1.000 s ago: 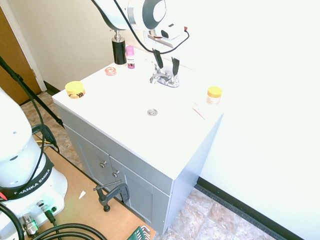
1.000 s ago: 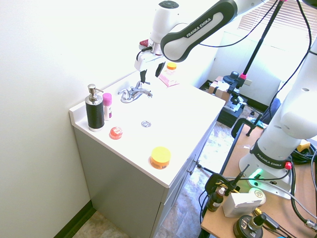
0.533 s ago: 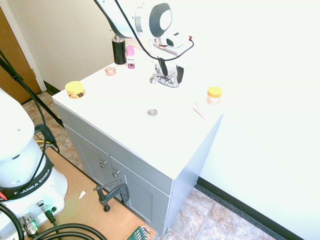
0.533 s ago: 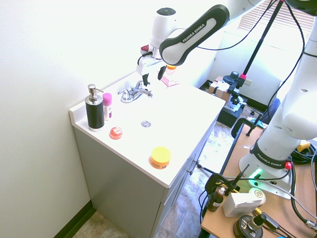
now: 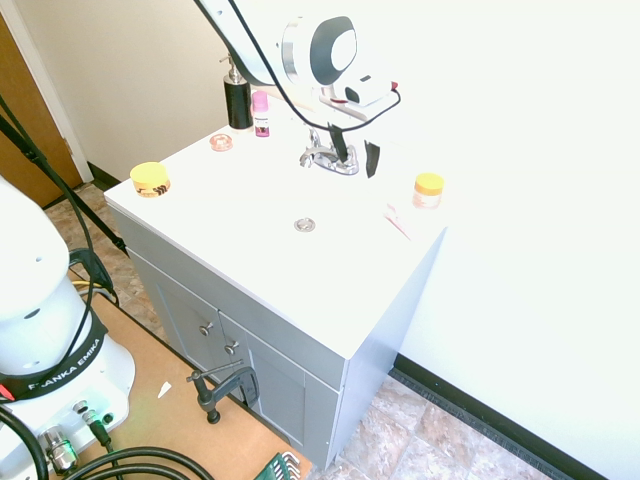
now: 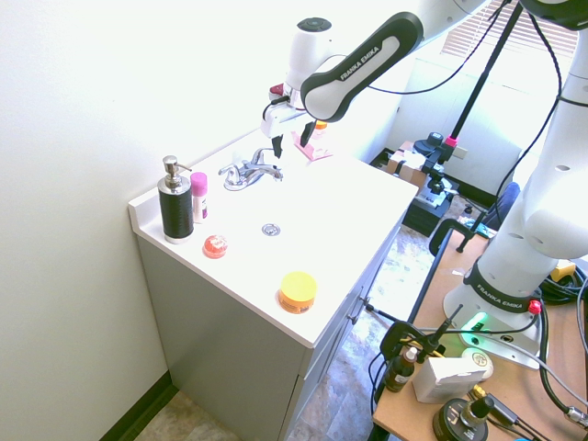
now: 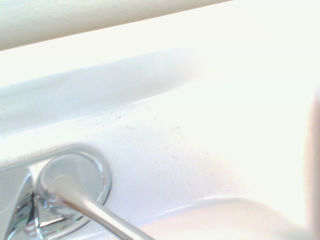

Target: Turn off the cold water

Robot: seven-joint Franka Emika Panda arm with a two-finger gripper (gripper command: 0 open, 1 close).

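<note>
Pincer (image 5: pixel 356 160) open fairly wide, nothing held, at faucet's (image 5: pixel 330 158) right-end lever (image 7: pixel 95 210); can't tell if touching.

Bathroom things, counted
One chrome faucet (image 6: pixel 246 175) with two levers, one black soap dispenser (image 6: pixel 175 202), one pink-capped bottle (image 6: pixel 199 197), two yellow-lidded jars (image 5: pixel 151 180), one small red container (image 6: pixel 215 246), one drain (image 5: pixel 304 225), two cabinet knobs (image 5: pixel 206 328)

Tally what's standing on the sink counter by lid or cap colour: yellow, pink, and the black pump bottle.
Yellow-lidded jars: 2
Pink-capped bottle: 1
Black pump bottle: 1
Total: 4
</note>
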